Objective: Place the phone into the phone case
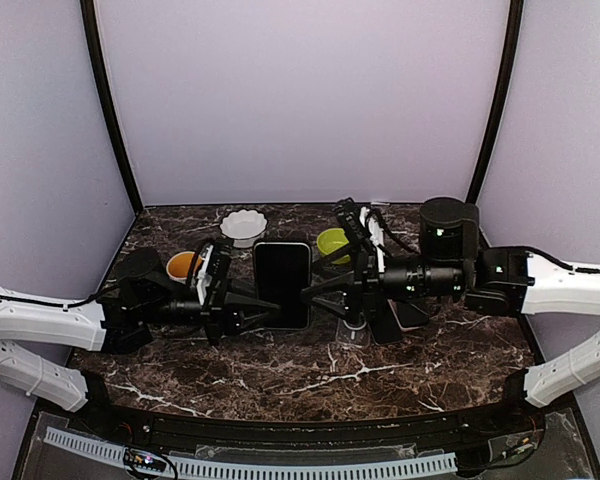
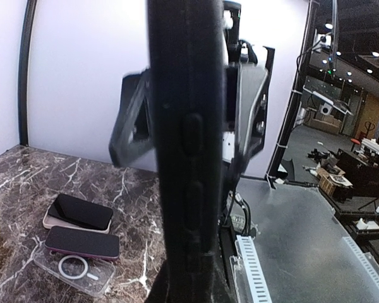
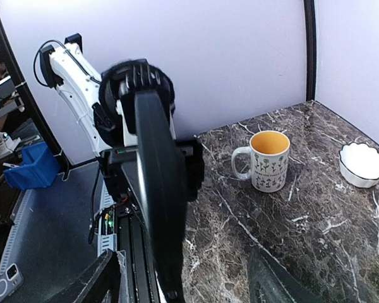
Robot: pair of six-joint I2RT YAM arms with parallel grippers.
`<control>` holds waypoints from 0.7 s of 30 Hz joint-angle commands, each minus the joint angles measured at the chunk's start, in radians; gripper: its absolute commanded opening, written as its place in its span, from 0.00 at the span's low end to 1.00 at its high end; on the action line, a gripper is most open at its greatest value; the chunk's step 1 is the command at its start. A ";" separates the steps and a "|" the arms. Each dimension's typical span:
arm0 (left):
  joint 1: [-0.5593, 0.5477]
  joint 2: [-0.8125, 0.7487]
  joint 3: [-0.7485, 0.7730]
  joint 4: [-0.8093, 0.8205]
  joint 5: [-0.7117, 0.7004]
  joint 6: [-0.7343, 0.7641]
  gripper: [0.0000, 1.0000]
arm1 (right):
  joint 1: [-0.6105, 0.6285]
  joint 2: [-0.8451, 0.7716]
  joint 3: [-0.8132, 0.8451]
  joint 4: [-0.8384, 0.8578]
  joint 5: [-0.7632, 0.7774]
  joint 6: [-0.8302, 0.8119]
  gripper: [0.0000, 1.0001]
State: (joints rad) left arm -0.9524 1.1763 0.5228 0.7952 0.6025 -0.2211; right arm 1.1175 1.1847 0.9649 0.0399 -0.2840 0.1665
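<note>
A phone with a dark screen and a pale rim hangs above the table's middle, between my two grippers. My left gripper is shut on its left edge. In the left wrist view that edge fills the centre, black with raised side buttons, the fingers gripping it at the bottom. My right gripper is open at the phone's right edge. In the right wrist view its fingers stand wide apart either side of the phone's black edge. A clear case with a white ring lies flat on the table.
Two more phones lie beside the clear case, under the right arm. A flowered mug stands behind the left arm, a white bowl at the back, a green bowl behind the right gripper.
</note>
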 commanded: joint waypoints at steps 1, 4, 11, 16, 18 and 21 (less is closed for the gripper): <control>-0.003 -0.055 0.000 0.198 -0.065 -0.080 0.00 | -0.004 0.049 -0.032 0.061 0.023 0.074 0.70; -0.003 -0.056 0.001 0.218 -0.066 -0.101 0.00 | -0.004 0.064 -0.043 0.094 -0.027 0.084 0.59; -0.003 -0.056 0.000 0.234 -0.055 -0.123 0.00 | -0.003 0.094 -0.040 0.112 -0.067 0.074 0.20; -0.003 -0.054 0.001 0.226 -0.055 -0.120 0.00 | -0.002 0.092 -0.030 0.095 -0.078 0.052 0.00; -0.003 -0.052 0.005 0.212 -0.048 -0.112 0.00 | -0.003 0.078 -0.026 0.084 -0.053 0.047 0.07; -0.004 -0.039 0.018 0.151 -0.031 -0.079 0.00 | -0.004 0.052 -0.009 0.051 -0.026 0.025 0.52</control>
State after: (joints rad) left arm -0.9478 1.1572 0.5171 0.9176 0.5358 -0.3435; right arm 1.1183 1.2678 0.9150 0.1009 -0.3473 0.2138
